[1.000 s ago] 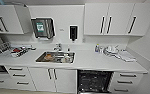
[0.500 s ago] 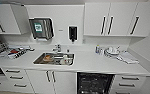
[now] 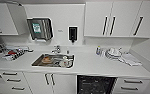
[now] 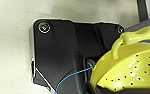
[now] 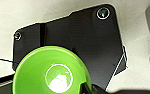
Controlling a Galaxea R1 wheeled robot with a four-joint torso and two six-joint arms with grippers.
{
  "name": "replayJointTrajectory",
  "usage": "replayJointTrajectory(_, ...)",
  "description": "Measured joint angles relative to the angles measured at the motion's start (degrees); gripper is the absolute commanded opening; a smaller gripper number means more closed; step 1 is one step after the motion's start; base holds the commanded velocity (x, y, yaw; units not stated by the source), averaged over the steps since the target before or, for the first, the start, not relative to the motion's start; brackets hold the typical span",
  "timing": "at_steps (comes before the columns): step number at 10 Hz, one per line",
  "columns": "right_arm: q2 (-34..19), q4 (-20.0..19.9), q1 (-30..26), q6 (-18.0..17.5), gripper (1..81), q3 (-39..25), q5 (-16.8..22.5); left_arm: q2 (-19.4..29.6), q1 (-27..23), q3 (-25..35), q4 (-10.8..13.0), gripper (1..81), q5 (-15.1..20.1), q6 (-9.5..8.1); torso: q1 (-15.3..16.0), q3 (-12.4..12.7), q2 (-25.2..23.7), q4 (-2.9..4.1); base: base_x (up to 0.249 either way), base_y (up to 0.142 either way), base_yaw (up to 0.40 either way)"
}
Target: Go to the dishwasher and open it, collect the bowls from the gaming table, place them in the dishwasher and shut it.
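The dishwasher (image 3: pixel 96 85) is a dark opening with wire racks under the white counter, right of the sink. In the left wrist view a yellow-green perforated bowl (image 4: pixel 131 67) with a curved handle hangs over the robot's dark plate, my left gripper (image 4: pixel 108 88) shut on its rim. The right wrist view has a bright green bowl (image 5: pixel 51 72) with a pale round bottom, and my right gripper (image 5: pixel 89 88) is shut on its edge. The gaming table is out of view.
A steel sink (image 3: pixel 53 60) holding dishes is set in the counter (image 3: pixel 91 65). A dish rack (image 3: pixel 11 53) stands at the left and a stack of white plates (image 3: pixel 113 53) at the right. A white cupboard on the left and white drawers (image 3: pixel 132 85) on the right flank the dishwasher, with wall cabinets (image 3: pixel 111 18) above.
The whole head picture has grown and shifted: the robot has driven closer to the counter and the dishwasher. Nothing on the counter has moved.
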State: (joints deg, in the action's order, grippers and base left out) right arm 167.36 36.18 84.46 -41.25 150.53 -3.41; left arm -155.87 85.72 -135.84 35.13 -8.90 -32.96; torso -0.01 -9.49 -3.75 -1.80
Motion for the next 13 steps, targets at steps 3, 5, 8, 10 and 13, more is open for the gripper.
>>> replayJointTrajectory(3,0.04,-0.02,0.02,0.02,1.0,-0.01,0.02,0.0,0.07,-0.02,0.0,1.0,0.04,-0.02,0.0,0.0,0.0,0.0,0.123,0.0,0.0)
replayJointTrajectory(5,0.24,-0.02,0.0,0.02,1.0,0.0,0.02,-0.17,0.07,-0.07,0.0,1.0,0.06,-0.02,0.0,0.0,0.0,0.0,0.123,0.0,0.0)
replayJointTrajectory(8,0.22,-0.02,-0.01,0.02,1.0,0.0,0.0,-0.2,0.0,-0.11,0.0,1.0,0.04,-0.02,0.01,0.0,0.02,0.0,0.077,0.0,0.0)
replayJointTrajectory(10,0.17,-0.13,-0.45,0.02,1.0,0.0,-0.16,-0.2,-0.3,-0.11,0.0,1.0,-0.07,0.0,0.08,0.0,0.05,0.0,0.0,0.0,0.0)
replayJointTrajectory(13,0.15,-0.16,0.3,-0.12,1.0,0.0,0.04,-0.35,0.22,-0.1,0.0,1.0,0.13,0.0,0.01,0.0,0.05,0.0,0.0,0.0,0.0)
